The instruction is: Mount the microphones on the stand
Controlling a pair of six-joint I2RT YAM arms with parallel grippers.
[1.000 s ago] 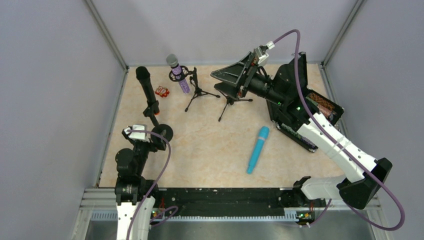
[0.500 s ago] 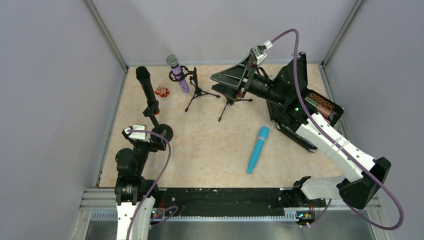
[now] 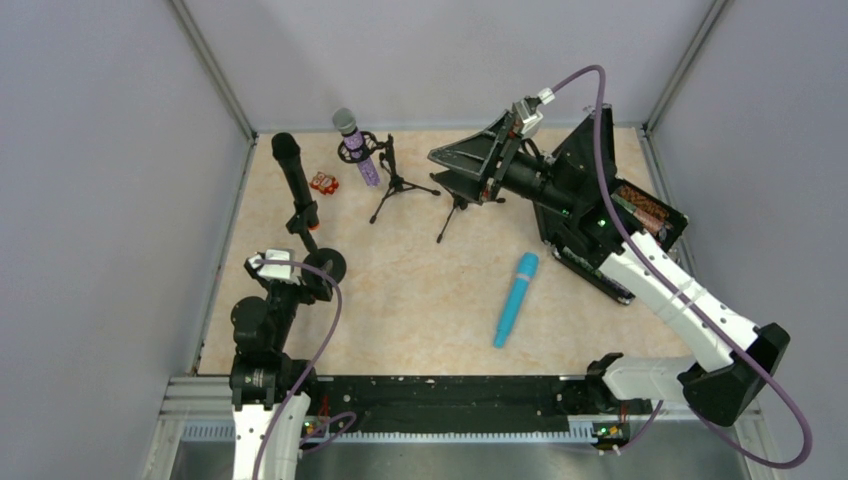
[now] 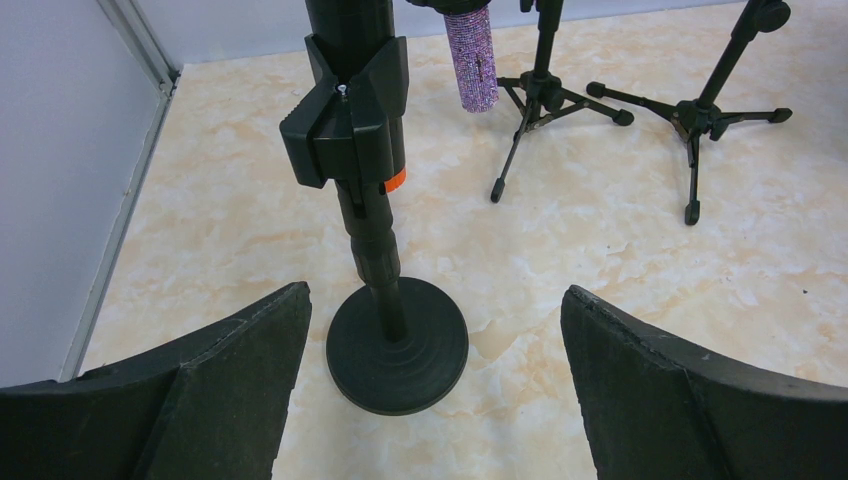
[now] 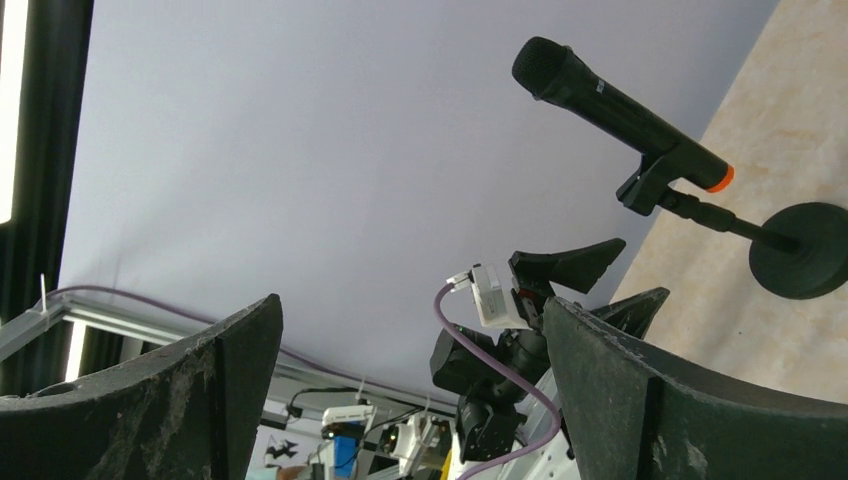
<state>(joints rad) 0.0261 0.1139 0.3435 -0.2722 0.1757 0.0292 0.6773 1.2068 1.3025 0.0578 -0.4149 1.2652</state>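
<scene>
Microphones are sitting clear of both arms. On the near left, the left end effector point(image 4: 435, 300) is hovering low with its fingers spread wide, holding nothing. Just ahead of it the round base point(image 4: 397, 345) of a stand point(image 3: 305, 225) is resting on the table point(image 3: 420, 300). The stand's clip is gripping the black microphone point(image 3: 293, 180), which is pointing head up with its orange end down. Toward the far side, the right end effector point(image 3: 440, 167) is hanging raised and turned sideways, fingers likewise wide apart and empty, near a tripod stand point(image 3: 465, 205). Left of that, a second tripod stand point(image 3: 397, 183) is carrying the purple microphone point(image 3: 360, 155) in its ring mount. The turquoise microphone point(image 3: 515, 298) is lying flat on the table, well apart from every stand.
</scene>
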